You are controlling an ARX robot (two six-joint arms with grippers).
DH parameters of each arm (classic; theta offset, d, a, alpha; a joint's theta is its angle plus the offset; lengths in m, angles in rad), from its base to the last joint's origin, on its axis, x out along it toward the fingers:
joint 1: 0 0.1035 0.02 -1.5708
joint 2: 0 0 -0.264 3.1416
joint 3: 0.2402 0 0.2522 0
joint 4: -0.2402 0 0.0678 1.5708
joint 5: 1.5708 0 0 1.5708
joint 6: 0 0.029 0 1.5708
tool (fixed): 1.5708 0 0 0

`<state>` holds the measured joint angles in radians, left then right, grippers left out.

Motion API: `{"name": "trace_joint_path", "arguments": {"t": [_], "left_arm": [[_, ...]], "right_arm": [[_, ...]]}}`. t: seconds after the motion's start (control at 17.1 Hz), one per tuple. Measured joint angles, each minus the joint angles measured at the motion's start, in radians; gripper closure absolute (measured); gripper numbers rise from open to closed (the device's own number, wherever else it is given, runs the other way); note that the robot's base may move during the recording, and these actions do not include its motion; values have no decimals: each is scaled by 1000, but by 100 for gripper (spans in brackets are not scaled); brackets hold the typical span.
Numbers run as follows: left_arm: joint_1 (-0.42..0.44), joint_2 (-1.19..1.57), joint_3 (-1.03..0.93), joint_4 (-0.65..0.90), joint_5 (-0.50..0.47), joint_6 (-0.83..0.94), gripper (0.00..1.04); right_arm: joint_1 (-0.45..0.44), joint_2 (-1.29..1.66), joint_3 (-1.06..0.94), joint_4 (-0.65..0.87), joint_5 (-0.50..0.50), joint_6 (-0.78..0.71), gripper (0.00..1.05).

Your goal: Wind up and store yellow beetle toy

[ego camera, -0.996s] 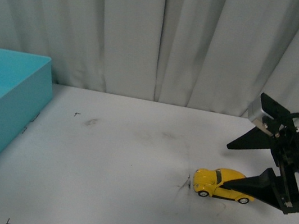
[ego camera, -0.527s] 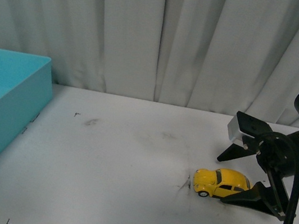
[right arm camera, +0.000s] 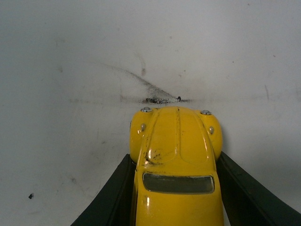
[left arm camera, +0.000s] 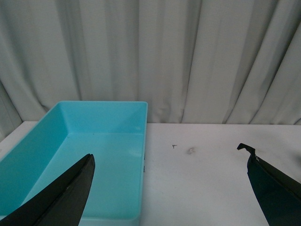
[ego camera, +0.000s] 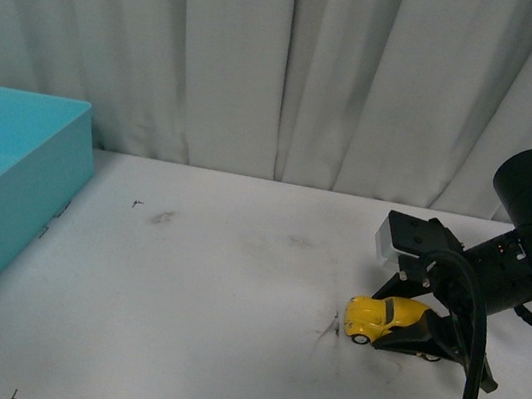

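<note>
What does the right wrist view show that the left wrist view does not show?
Only the right wrist view: the glossy yellow beetle toy, held between the black fingers of the right gripper, and a dark scuff mark ahead of it. Only the left wrist view: the turquoise rectangular box, the grey curtain and the open left gripper. Both: the white table.

Front, left wrist face curtain (ego camera: 288,61); right seemingly close over yellow beetle toy (right arm camera: 176,155).

Robot test lab, pleated curtain backdrop (ego camera: 288,61), scuffed white table (ego camera: 211,292)
</note>
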<state>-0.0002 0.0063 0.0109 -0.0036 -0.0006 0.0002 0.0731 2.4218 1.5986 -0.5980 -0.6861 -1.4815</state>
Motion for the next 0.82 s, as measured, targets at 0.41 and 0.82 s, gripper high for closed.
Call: {"name": "trace_joint_path", "arguments": {"t": [0.41,0.82], "left_arm": [[0,0,0,0,0,0,7],[0,0,0,0,0,0,7]], "right_arm": [[-26,-11,-39,11,-30,2,62],[-99,-27,-100,35,-68,-16,64]]}}
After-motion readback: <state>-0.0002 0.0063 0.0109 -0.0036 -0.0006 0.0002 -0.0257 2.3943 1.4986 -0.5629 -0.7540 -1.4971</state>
